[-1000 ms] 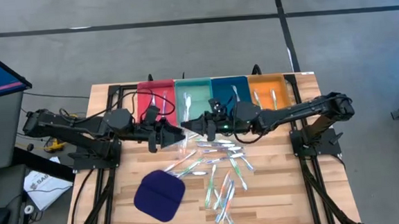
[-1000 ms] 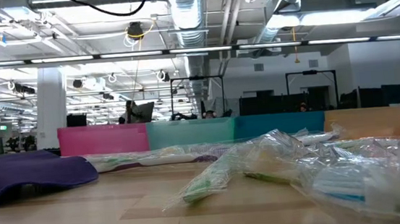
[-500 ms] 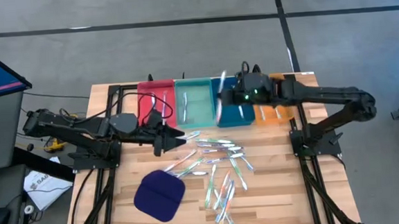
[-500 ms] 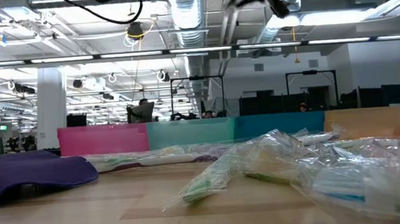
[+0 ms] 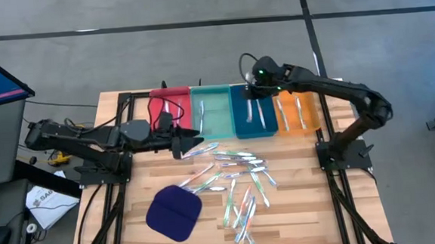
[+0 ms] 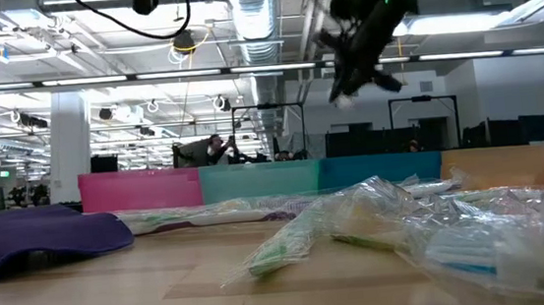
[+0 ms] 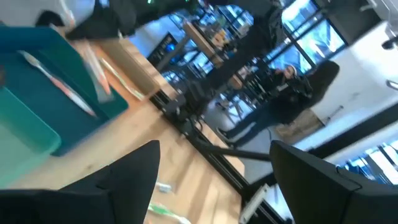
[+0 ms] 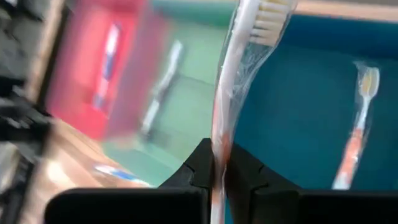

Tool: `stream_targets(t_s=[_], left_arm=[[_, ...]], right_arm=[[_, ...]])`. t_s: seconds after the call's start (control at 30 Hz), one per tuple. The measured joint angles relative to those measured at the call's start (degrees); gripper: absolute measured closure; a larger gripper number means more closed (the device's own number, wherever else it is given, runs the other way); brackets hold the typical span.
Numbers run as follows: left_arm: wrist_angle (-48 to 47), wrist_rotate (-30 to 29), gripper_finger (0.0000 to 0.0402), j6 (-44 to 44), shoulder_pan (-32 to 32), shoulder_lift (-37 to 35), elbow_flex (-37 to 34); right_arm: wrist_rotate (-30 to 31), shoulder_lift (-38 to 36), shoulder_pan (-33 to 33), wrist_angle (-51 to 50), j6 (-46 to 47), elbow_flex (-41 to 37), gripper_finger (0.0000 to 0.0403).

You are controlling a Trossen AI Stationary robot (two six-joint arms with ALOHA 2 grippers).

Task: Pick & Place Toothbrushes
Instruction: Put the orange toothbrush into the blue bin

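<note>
Wrapped toothbrushes [image 5: 240, 183] lie scattered mid-table; one toothbrush [image 8: 239, 68] hangs above the trays.

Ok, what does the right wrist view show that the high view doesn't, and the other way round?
Only the right wrist view shows the right gripper shut on a wrapped toothbrush, bristles and all. Only the high view shows the left gripper open near the loose toothbrushes, the dark blue pad and the orange tray. Both show the red tray, teal tray and blue tray.
</note>
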Motion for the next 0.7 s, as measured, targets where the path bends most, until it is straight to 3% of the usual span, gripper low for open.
stream_targets(t_s=[0.37,0.7], left_arm=[[0.4,-1.3,0.0105,0.7,3.9,0.0,0.0],[0.4,-0.3,0.0105,2.0,5.6,0.0,0.0]], right_arm=[[-2.3,11.2,-2.2,-2.6,-7.6,0.5,0.0388],[-1.1,21.7,-1.6,-9.3,-5.4,11.4,0.0388]])
